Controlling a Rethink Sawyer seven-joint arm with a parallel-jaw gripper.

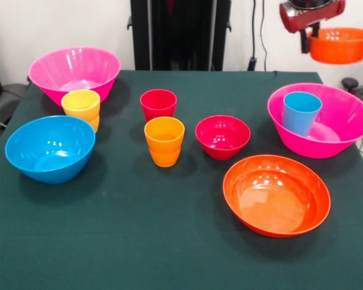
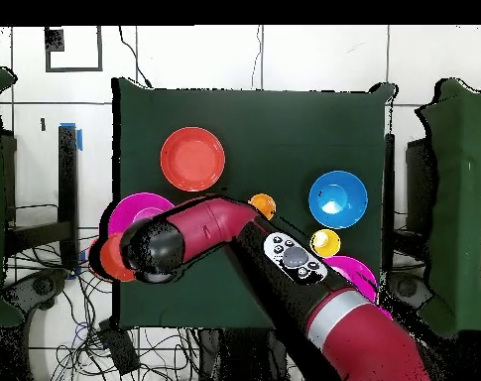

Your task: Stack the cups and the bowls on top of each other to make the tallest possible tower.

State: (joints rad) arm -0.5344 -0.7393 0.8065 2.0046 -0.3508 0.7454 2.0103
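Observation:
My gripper (image 1: 306, 42) is high at the top right of the front view, above the right pink bowl (image 1: 327, 121). It is shut on the rim of the small orange bowl (image 1: 341, 46) and holds it in the air. The blue cup (image 1: 301, 112) stands inside that pink bowl. The red cup (image 1: 158, 104), orange cup (image 1: 164, 140) and small crimson bowl (image 1: 222, 136) stand mid-table. The yellow cup (image 1: 81, 107) stands before the left pink bowl (image 1: 74, 71). The blue bowl (image 1: 50, 148) is at the left, the wide orange bowl (image 1: 276, 194) at the front right.
In the overhead view the red arm (image 2: 234, 233) lies across the table's near side and hides the gripper, the red cup and the crimson bowl. The wide orange bowl (image 2: 192, 158), blue bowl (image 2: 337, 198) and yellow cup (image 2: 325, 242) show beside it. The black pedestal (image 1: 178, 33) stands behind the table.

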